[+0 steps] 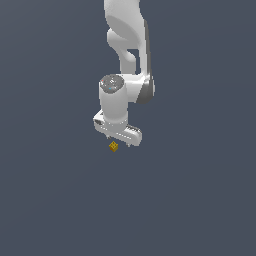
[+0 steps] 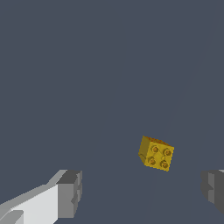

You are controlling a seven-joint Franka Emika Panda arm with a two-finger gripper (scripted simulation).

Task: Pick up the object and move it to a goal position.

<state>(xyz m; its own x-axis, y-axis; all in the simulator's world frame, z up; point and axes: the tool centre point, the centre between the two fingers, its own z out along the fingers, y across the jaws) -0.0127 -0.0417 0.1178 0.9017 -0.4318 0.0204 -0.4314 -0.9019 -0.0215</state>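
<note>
While I scan from the exterior view's left, I find only bare dark-grey ground until the middle of the frame; there the white gripper hangs from the arm, pointing down, its short fingers just visible under the hand. Just below it sits the object, a tiny yellow-orange cube; it appears under the finger on the exterior view's left rather than midway between the two. Further right I see nothing more but ground.

On the wrist view the jaws stand wide apart; one finger shows at one edge and the other at the opposite edge, nothing between them. The cube lies between their lines but clearly closer to the second finger, and it is turned, so its faces sit at an angle to the pads; four studs show on its top. I judge the grasp not yet begun; I would centre over the cube and perhaps rotate the wrist before descending; no goal marker is visible to me.
</note>
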